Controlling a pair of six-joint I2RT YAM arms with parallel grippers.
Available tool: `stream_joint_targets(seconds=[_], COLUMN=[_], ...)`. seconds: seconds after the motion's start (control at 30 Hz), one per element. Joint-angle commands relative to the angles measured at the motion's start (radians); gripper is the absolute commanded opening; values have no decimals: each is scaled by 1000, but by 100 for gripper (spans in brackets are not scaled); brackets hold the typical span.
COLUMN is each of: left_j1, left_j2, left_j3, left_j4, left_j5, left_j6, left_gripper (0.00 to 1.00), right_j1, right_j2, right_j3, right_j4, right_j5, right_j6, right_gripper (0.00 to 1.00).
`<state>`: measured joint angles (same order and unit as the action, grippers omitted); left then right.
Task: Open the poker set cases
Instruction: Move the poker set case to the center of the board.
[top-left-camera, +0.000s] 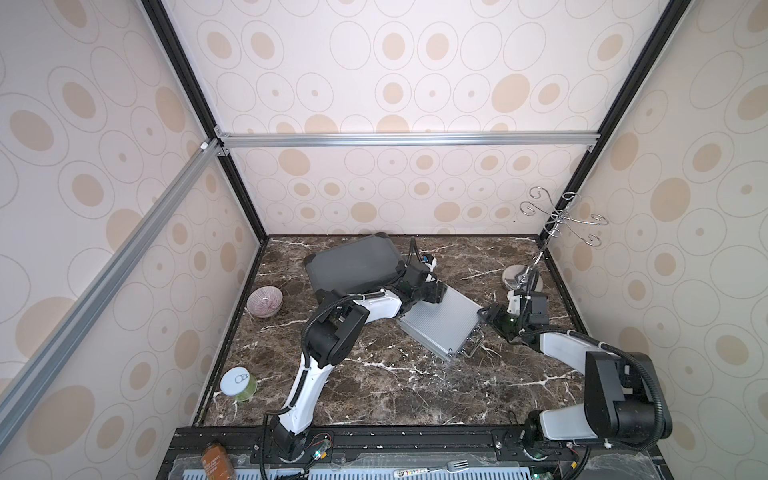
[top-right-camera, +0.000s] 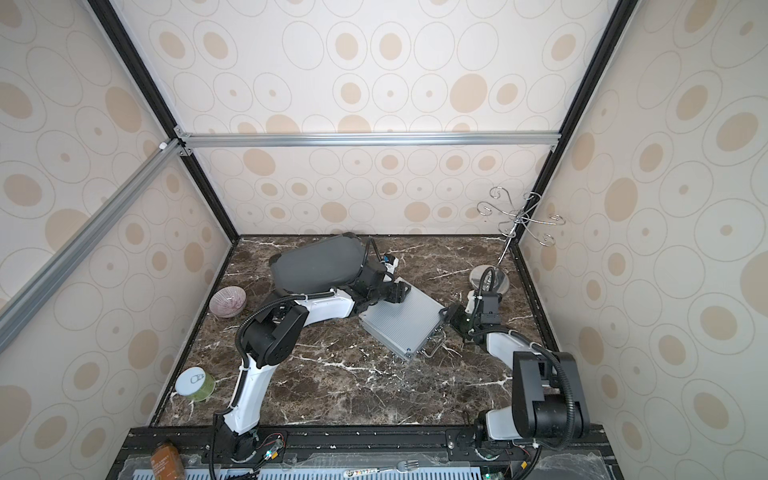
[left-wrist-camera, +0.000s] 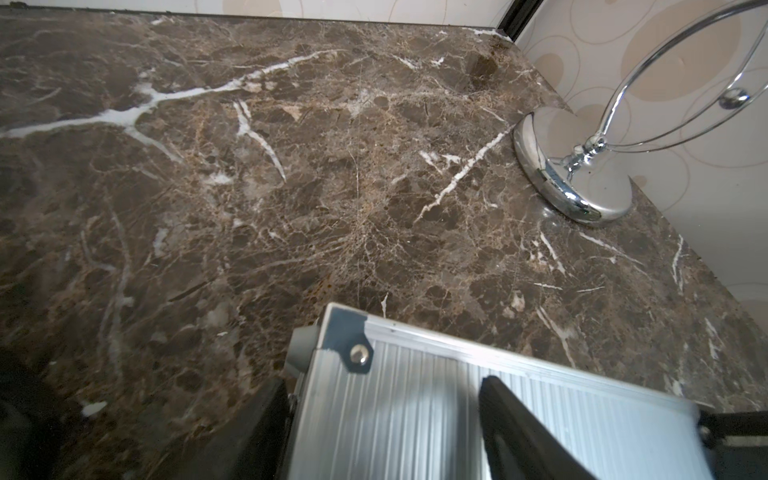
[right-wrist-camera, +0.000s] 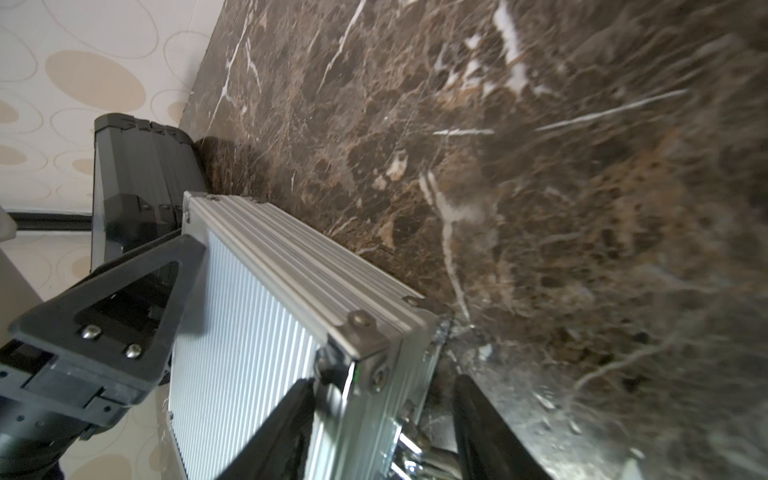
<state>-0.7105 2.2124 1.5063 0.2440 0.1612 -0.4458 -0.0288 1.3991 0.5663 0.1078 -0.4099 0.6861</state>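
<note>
On the brown marble table (top-left-camera: 374, 386), the silver ribbed case (top-left-camera: 440, 324) lies flat and closed at centre, set at an angle, with its wire handle (top-left-camera: 473, 347) facing the front. The dark grey case (top-left-camera: 353, 266) sits behind it near the back wall; any lettering on its side cannot be read in the right wrist view.

The left gripper (left-wrist-camera: 384, 384) has its jaws spread across the silver case's far corner, one finger over the ribbed lid and one beside the side wall. The right gripper (right-wrist-camera: 384, 382) is also spread, straddling the corner beside the handle.

The green jar (top-left-camera: 239, 380) has a white lid with a ring-pull tab. The brown bottle (top-left-camera: 216, 457) carries an orange label, text illegible.
</note>
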Motion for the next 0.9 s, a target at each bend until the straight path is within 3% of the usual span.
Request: stream_joint_targets(seconds=[0.0,0.13,0.27,0.47,0.57,0.7,0.87], left_j1=[-21,-24,-37,-79,-96,-124,-172], left_j2=[-22,-100,-216,-396,-477,-557,-549], left_j3=[57,16,-89,-301,-413,-554,-583], left_j4=[-23,-10,30,99,107,124,73], left_j5=[-17,-82,-171,-334,-398,-403,-381], left_j6=[34,43,38,-40,-141,-306,-387], left_gripper=[78,87,100,100,100,100,100], right_j1=[-5,-7,-6,-8,-7,-7,-7], right_j2=[-51,-105,-93,7,73,160,217], right_j3=[-15,-26,-20,45,96,158,202], right_j4=[-67,-62,6,97,107,106,98], right_j5=[57,98,62,-52,-112,-167,-197], right_j6=[-23,-69,-121,-183,-212,-230,-256], right_gripper=[61,70,76,76,79,79,78])
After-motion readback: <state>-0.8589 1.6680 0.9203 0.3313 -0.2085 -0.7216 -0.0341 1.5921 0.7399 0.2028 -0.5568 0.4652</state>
